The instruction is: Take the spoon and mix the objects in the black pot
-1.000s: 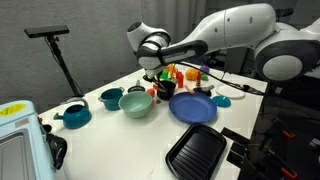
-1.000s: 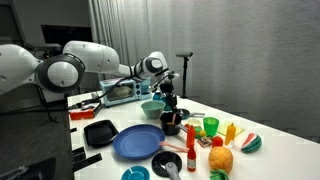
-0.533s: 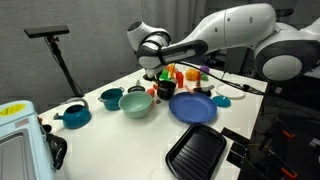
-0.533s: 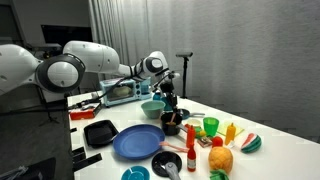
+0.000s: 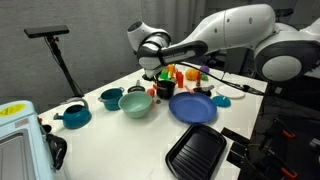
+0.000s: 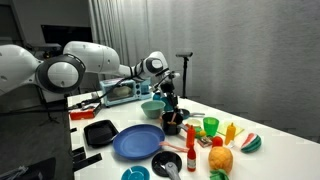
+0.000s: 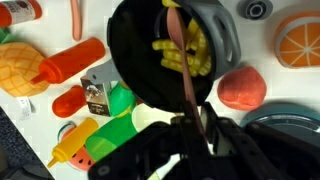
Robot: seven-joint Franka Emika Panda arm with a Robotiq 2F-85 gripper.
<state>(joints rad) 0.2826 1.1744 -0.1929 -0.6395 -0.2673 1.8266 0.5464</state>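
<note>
While you are holding the gripper (image 7: 190,128) just above the pot (image 7: 130,45), its fingers are pressing the spoon (image 7: 178,45) handle from both sides, so it is grasping the spoon. In the wrist view the spoon is running from the fingers forward across the pot and is ending near the far rim. It is passing over the yellow pieces (image 7: 203,58) that are lying inside the pot. I cannot tell if it is touching them.

The pot is sitting directly under and ahead of the gripper on the table (image 5: 110,140). To one side of the gripper, outside the pot, a red bottle (image 7: 75,62) and a toy pineapple (image 7: 20,72) are lying, and closer to the fingers a green cup (image 7: 88,140). On the opposite side a pink-red round thing (image 7: 243,88) is lying just beside the pot wall, and an orange slice (image 7: 298,35) is farther out.

In an exterior view the arm (image 5: 230,30) is reaching over the table with the gripper pointing down. The plate (image 5: 193,108) and the bowl (image 5: 136,104) are standing near the gripper, on either side of it.
</note>
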